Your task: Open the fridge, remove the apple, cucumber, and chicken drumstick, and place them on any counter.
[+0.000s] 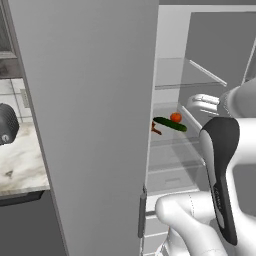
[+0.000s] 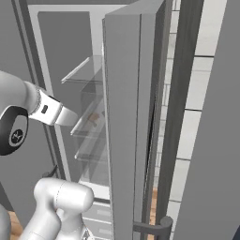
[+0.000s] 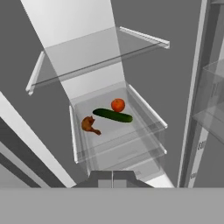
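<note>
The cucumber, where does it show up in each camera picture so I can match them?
Left base view: cucumber right of centre, past the open door's edge, on a glass shelf.
Right base view: can't make it out behind the door.
Hand view: centre.
Shared landmark: the apple right beside it.

No text, label, brand or number is legible on anything here.

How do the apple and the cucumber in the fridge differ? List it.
The apple is round and red-orange; the cucumber is a long, slim, dark green rod. The apple sits farther back on the glass shelf; the cucumber lies flat in front of it, slanted across the shelf. Both share that shelf, close together, with the fridge door open.
</note>
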You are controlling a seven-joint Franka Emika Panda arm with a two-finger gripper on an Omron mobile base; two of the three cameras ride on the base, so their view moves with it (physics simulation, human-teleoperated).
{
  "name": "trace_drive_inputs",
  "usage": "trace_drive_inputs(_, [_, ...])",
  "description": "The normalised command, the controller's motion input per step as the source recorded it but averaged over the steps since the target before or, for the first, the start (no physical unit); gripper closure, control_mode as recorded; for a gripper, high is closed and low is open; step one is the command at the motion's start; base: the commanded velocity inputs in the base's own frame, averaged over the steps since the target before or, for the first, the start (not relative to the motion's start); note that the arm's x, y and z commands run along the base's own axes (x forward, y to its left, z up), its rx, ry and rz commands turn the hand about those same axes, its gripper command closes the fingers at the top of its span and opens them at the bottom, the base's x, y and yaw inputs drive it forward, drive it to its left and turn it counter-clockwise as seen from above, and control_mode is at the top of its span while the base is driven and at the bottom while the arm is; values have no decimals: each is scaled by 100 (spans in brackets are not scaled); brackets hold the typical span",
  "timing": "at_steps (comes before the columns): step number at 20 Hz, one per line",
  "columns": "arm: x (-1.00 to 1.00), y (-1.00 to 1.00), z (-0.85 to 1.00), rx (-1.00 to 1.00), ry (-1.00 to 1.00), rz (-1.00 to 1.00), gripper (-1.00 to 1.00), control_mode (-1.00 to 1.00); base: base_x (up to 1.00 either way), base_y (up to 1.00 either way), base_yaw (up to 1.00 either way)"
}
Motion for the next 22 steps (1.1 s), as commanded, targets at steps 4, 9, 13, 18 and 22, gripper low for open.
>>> trace_drive_inputs(4, [0, 0, 0, 0, 0, 0, 100, 100, 8, -2, 0])
trace_drive_inputs(9, [0, 0, 0, 0, 0, 0, 100, 100, 1, 0, 0])
trace_drive_inputs(13, [4, 0, -8, 0, -1, 0, 100, -100, 0, 0, 0])
trace_drive_inputs(18, [-1, 0, -5, 0, 0, 1, 100, -100, 0, 0, 0])
trace_drive_inputs(22, [-9, 0, 0, 0, -5, 1, 100, -100, 0, 0, 0])
